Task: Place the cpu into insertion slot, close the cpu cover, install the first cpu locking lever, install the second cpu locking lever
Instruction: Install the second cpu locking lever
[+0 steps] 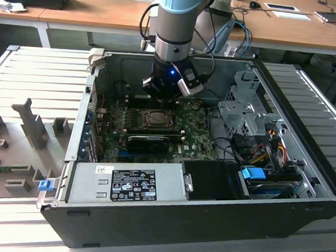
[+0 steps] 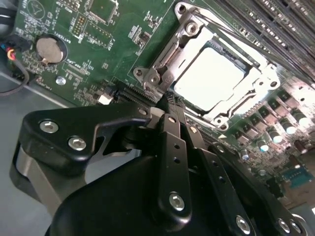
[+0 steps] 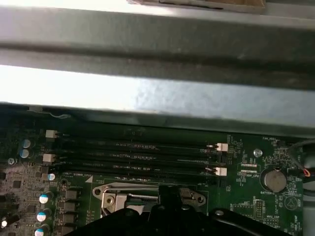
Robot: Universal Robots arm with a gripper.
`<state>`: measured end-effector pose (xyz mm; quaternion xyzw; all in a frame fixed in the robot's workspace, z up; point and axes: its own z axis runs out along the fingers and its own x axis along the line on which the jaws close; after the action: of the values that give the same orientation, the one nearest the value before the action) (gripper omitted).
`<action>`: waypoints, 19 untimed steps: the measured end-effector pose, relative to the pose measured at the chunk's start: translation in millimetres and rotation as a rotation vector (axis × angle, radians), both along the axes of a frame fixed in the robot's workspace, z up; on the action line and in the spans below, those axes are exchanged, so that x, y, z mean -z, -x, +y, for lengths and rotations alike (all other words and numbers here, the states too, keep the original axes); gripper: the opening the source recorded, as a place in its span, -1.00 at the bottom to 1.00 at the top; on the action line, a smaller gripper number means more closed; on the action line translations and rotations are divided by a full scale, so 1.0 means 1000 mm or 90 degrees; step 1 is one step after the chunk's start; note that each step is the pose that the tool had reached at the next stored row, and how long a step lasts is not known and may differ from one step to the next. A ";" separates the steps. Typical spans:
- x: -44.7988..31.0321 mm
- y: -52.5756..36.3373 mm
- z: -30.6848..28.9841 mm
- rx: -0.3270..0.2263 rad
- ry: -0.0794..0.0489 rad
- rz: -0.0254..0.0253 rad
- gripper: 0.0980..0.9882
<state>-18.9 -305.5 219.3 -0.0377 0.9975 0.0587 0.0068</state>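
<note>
Gripper, fingers together and empty, hovers just over the cover (thin, stiff metal; press its edge, not the fragile chip).

Pale cpu seated, cpu cover seemingly closed.

A blue latch sits near the grey power supply.
</note>
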 end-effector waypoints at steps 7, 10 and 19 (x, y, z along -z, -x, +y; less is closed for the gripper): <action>-0.0004 0.0000 -0.0060 0.000 0.000 0.0000 -0.98; -0.0003 0.0000 -0.0075 0.000 0.000 0.0000 -0.98; -0.0004 0.0000 -0.0137 0.000 0.000 0.0000 -0.98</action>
<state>-18.9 -319.2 219.7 -0.0377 0.9975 0.0587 0.0068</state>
